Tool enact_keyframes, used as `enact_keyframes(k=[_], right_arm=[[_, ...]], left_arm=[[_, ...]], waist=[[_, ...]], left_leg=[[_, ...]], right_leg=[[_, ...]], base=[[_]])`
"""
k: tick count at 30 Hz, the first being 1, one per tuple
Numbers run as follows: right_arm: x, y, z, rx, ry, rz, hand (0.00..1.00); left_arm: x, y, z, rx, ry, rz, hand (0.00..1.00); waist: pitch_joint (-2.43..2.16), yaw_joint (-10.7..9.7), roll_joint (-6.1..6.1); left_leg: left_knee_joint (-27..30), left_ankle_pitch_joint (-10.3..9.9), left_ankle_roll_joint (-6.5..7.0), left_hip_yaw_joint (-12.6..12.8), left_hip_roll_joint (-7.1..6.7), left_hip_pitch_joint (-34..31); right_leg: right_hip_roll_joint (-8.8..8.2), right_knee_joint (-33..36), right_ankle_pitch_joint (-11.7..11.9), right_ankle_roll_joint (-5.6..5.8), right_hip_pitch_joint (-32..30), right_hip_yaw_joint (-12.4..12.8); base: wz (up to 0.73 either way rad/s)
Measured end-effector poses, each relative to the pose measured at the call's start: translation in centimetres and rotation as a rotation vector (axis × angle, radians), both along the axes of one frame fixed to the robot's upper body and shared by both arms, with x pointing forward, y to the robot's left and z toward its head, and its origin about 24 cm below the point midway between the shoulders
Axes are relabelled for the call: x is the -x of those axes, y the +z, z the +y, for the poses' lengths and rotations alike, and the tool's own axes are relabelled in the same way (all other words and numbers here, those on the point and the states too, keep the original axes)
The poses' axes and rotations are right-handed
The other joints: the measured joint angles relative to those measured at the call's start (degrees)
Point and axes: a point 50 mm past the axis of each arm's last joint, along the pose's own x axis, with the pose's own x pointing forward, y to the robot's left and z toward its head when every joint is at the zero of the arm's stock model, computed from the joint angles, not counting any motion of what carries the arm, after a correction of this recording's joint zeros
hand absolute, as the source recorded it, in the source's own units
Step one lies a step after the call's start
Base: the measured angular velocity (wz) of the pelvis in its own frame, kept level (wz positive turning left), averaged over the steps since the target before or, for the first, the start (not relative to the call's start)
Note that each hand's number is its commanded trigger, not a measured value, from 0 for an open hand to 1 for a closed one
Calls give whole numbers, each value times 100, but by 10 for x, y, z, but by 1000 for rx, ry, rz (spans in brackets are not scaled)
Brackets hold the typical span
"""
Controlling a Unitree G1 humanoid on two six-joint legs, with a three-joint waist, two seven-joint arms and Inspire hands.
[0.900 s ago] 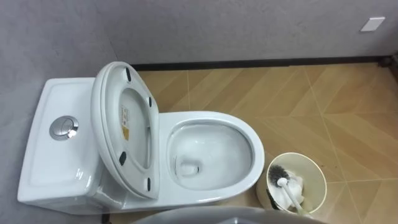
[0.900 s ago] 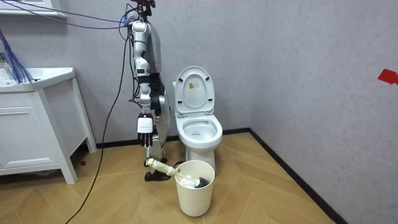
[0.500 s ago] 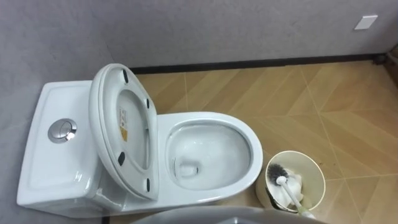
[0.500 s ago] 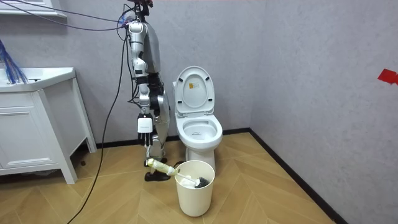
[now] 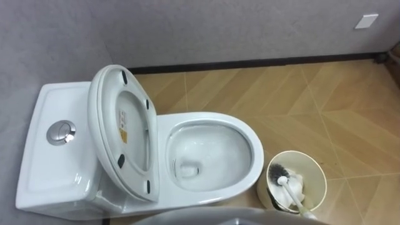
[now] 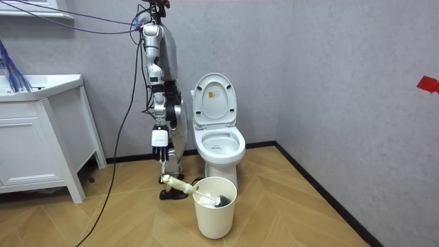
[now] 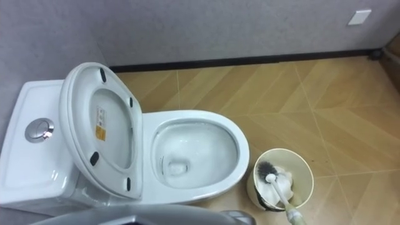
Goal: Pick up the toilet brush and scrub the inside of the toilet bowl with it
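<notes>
Glossy white porcelain forms the toilet, its oval seat and lid raised against the tank, where a round chrome button sits. The toilet brush, dark-bristled with a white handle, leans in a round cream bucket just beside the bowl on herringbone wood flooring. The robot's right hand hangs at its side; whether it is open or closed I cannot tell.

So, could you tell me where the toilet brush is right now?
The toilet brush sits in the cream bin at the left eye view's lower right, just beside the toilet bowl, with its handle sticking out over the rim.
</notes>
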Motion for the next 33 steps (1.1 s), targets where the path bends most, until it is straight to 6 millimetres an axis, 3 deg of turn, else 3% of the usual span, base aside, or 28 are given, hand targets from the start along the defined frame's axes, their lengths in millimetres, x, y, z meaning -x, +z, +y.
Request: enact_keyframes(k=[14,22,28,33], right_arm=[[19,6,-12,208,-712,-90,0],[-18,14,-39,377,-876,-264,0],[-66,37,-75,531,-795,-491,0],[-94,47,-80,563,-705,-612,0]], left_arm=[[10,4,12,-53,112,-21,0],[-4,10,22,-90,151,-122,0],[-9,12,28,-120,151,-161,0],[-11,13,29,-116,153,-183,0]], waist=[[6,-311,-93],[3,-315,-208],[6,-307,-170],[-7,-291,-208]], left_leg=[[4,0,0,-17,-4,-2],[2,1,2,7,-8,-86],[-17,2,3,39,-7,-167],[14,7,-5,63,-8,-266]], right_leg=[[-6,-1,-5,-1,-1,-7],[-2,9,-4,1,-106,27],[18,10,3,7,-204,46],[55,15,18,-11,-319,60]], base=[[0],[-1],[-3],[0]])
